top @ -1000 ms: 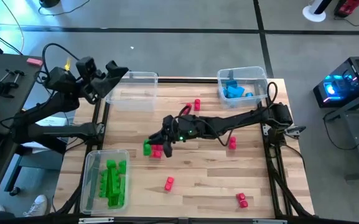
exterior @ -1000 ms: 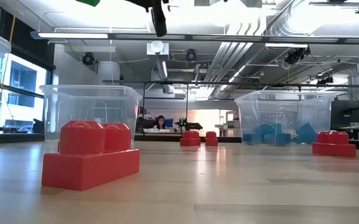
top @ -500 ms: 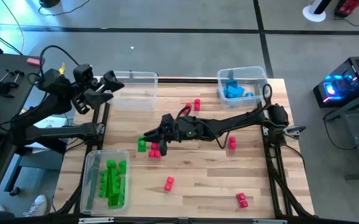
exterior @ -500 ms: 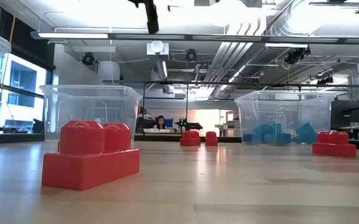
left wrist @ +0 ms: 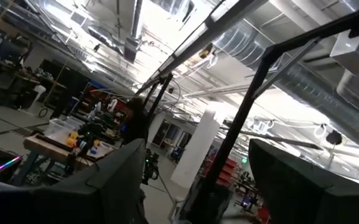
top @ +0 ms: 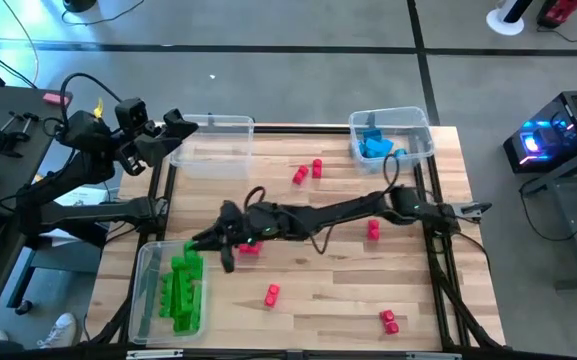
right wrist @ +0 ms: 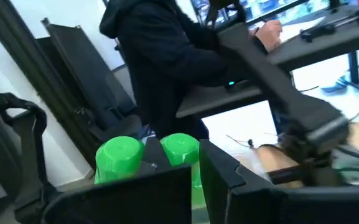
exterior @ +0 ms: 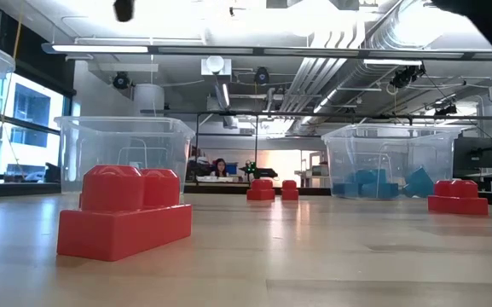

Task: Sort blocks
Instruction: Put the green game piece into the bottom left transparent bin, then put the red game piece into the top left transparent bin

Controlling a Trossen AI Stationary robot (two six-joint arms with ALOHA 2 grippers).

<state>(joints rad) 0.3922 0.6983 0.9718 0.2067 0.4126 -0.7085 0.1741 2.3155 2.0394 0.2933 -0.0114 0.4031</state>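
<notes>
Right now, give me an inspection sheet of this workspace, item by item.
Surface: wooden table.
Job's things: green block in the right gripper beside the green bin; blue blocks in the far bin; red blocks loose on the table.
Clutter: empty clear bin.
Grippers: right gripper's fingers shut on the green block; left gripper open, raised off the table's left edge.
Cables: black cable looping over the left arm.
Surroundings: person in a dark hoodie at a desk.
</notes>
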